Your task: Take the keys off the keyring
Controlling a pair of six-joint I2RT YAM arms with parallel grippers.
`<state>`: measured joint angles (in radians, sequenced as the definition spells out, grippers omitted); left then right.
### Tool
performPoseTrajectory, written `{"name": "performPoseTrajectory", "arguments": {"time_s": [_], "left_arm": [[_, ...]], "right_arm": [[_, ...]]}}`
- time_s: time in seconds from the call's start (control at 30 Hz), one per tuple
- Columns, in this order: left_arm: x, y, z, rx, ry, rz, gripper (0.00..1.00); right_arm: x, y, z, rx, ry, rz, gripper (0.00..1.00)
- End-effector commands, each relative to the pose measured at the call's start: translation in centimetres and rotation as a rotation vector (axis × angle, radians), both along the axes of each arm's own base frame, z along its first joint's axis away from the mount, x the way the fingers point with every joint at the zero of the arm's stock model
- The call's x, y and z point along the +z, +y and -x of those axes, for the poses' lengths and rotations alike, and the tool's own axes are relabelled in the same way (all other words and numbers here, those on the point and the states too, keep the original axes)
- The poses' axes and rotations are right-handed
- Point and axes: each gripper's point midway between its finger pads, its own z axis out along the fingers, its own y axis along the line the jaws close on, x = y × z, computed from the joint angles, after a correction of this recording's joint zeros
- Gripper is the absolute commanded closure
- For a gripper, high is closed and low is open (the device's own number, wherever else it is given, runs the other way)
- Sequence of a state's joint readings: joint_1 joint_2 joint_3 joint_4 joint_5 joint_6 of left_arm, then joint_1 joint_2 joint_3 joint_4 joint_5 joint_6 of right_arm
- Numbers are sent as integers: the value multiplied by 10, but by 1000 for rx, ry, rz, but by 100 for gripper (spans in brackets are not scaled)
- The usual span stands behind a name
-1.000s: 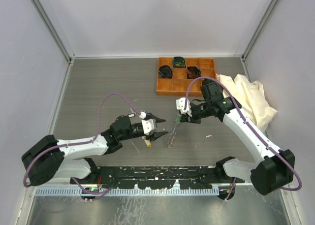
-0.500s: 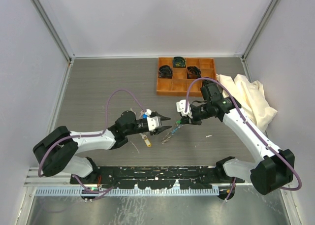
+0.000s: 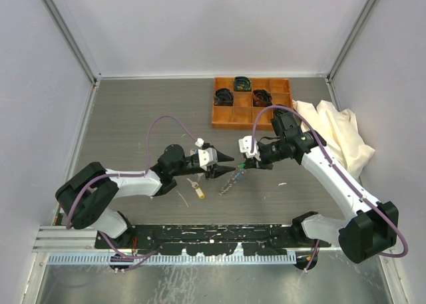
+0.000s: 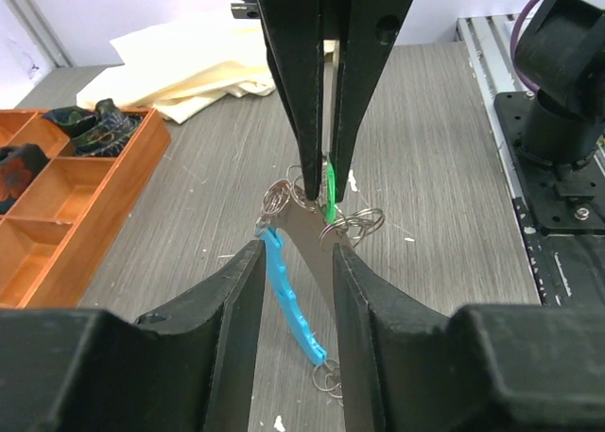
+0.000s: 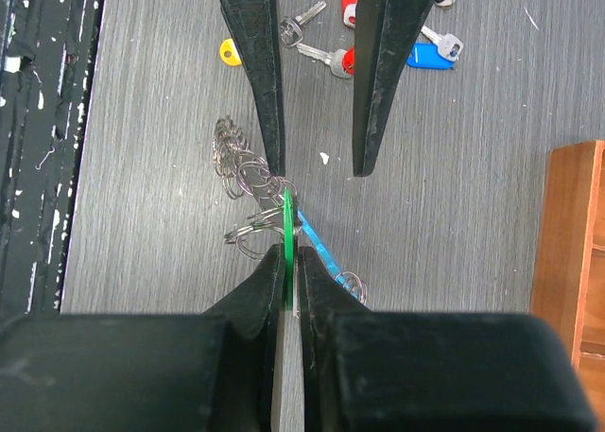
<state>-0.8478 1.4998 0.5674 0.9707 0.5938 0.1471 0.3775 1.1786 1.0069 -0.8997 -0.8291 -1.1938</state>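
Keyring (image 3: 228, 182): floppy coil just 5 o'clock of table centre, trailing from the held key.
Right gripper (image 3: 247, 163): at the ring's 1 o'clock, pinched tight on green-tagged key (image 5: 286, 233).
Left gripper (image 3: 228, 165): at 11 o'clock, fingers narrowly apart, just short of the coil, clamping nothing visible.
Handling: light, limp, probably slippery; stiff blue segment (image 4: 288, 300) looks the surest hold.

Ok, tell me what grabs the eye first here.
Mid-table, the right gripper is clamped on a green tag on the coiled keyring, with the left gripper, jaws open, beside it. Loose keys with red, blue and yellow tags lie by the left arm; an orange tray sits at the far edge.
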Motion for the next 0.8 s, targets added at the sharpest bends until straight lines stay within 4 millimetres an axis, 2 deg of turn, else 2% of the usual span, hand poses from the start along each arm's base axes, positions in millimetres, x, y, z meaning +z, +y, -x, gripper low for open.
{"name": "performPoseTrajectory", "arguments": {"time_s": [0.0,0.2,0.53,0.77], "left_arm": [[33,-6,3,-42,-43,107,65],[32,-8,4,-52,-32,112,65],[18,-12,1,-58,-9,86,67],[21,-13,0,-56,-7,96,70]], "right_arm": [[25,6,-4,23,-64,-52,99],[26,5,-2,29,-65,-48,99],[28,4,0,41,-73,-49,99],[28,4,1,44,-71,-50,99]]}}
